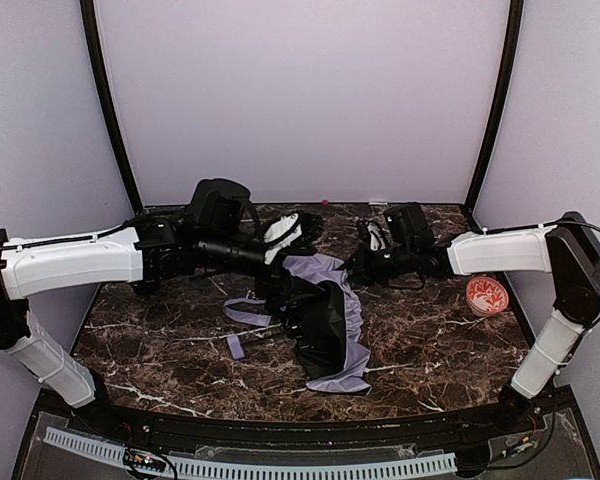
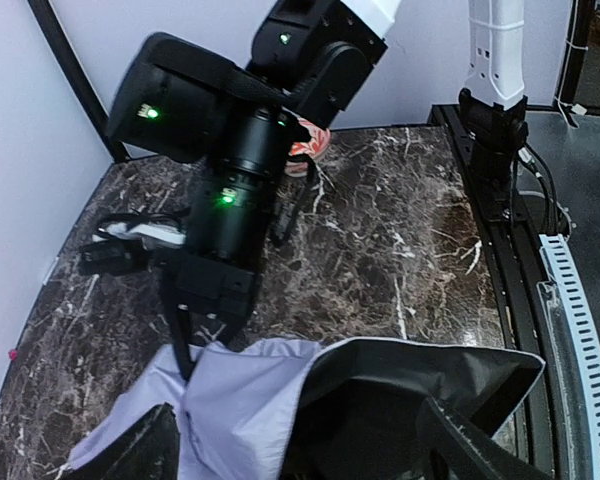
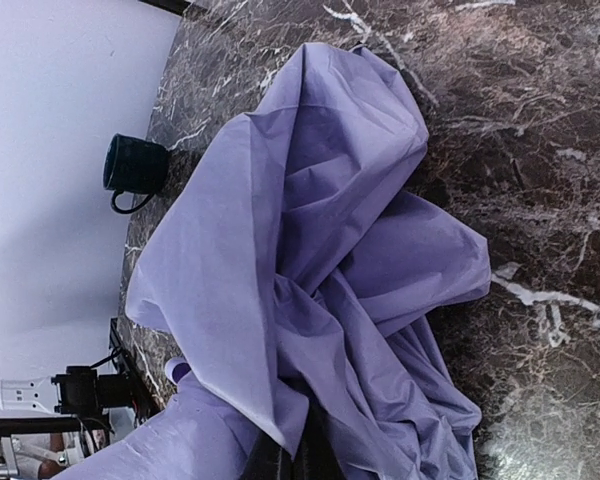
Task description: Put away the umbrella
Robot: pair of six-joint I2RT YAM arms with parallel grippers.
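Observation:
The umbrella [image 1: 325, 320] lies crumpled in the middle of the table, lavender fabric outside and black lining showing. Its strap [image 1: 245, 310] trails to the left. My right gripper [image 1: 358, 265] is at the umbrella's far right edge. In the right wrist view its dark fingers [image 3: 280, 468] sit close together, pinching the lavender fabric [image 3: 310, 230]. My left gripper [image 1: 295, 240] hovers over the umbrella's far end. In the left wrist view its fingers [image 2: 130, 450] stand wide apart, with fabric and black lining [image 2: 380, 400] between them.
A red-and-white patterned disc [image 1: 487, 295] lies at the right edge of the table, also showing in the left wrist view [image 2: 310, 145] behind the right arm. A dark mug-like object [image 3: 132, 168] stands near the left wall. The two wrists are close together.

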